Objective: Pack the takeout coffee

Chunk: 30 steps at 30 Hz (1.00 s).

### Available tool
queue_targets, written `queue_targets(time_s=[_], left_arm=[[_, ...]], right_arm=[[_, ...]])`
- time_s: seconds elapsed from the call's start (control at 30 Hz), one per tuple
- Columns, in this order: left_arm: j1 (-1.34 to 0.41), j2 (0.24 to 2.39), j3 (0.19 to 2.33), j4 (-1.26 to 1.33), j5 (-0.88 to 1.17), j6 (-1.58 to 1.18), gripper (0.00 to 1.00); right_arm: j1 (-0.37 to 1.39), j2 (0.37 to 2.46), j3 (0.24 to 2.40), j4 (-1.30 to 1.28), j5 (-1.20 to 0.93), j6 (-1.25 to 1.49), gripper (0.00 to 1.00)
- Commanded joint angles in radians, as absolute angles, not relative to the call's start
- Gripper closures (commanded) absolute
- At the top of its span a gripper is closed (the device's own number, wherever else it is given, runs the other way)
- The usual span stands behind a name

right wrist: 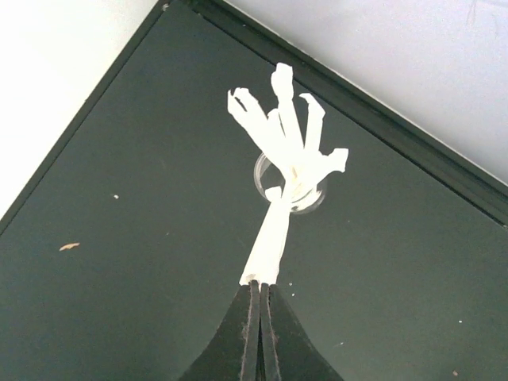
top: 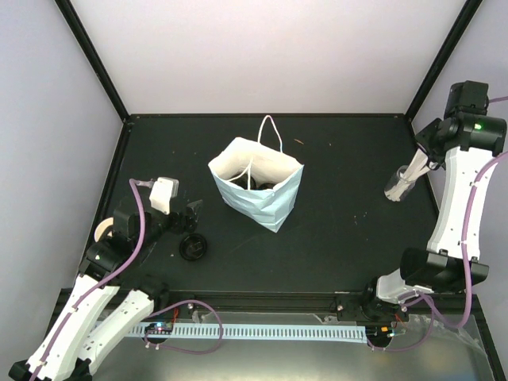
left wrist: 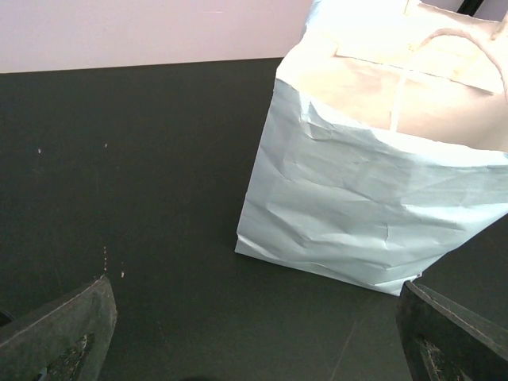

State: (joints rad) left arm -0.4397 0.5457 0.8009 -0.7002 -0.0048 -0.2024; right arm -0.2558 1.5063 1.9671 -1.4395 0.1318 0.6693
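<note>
A black round lid (top: 193, 248) lies on the dark table just in front of my left gripper (top: 189, 216). That gripper is open and holds nothing; in the left wrist view its fingertips (left wrist: 62, 333) stand far apart over bare table. A cream round thing (top: 103, 232), perhaps a cup, shows partly behind the left arm. Dark shapes (top: 252, 183) sit inside the light-blue bag (top: 258, 190), too hidden to name. My right gripper (right wrist: 260, 284) is shut on a white stick (right wrist: 271, 238) whose far end rests in the clear glass (right wrist: 292, 186).
The light-blue bag (left wrist: 373, 198) stands open mid-table, its white handles (top: 272, 131) up, close ahead of the left gripper. The glass of white sticks (top: 401, 184) stands at the far right near the black frame post (top: 436, 63). A perforated rail (top: 262, 331) runs along the near edge.
</note>
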Motion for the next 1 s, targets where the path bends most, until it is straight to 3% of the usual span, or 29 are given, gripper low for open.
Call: queue_targets(time_s=[0.0, 0.43, 0.6, 0.97], left_arm=[[-0.438, 0.554, 0.801, -0.680, -0.021, -0.204, 0.01], [-0.437, 0.560, 0.799, -0.677, -0.016, -0.204, 0.01], [-0.437, 0.563, 0.799, -0.678, -0.015, -0.202, 0.01], [-0.437, 0.574, 0.799, -0.678, -0.010, -0.202, 0.01]], right_arm=[[-0.259, 1.460, 2.003, -1.481, 0.061, 0.647, 0.99], [-0.259, 1.369, 2.068, -1.438, -0.203, 0.581, 0.99], [-0.246, 1.305, 1.992, -1.290, -0.443, 0.539, 0.99], [-0.186, 1.120, 1.804, -0.865, -0.711, 0.596, 0.99]])
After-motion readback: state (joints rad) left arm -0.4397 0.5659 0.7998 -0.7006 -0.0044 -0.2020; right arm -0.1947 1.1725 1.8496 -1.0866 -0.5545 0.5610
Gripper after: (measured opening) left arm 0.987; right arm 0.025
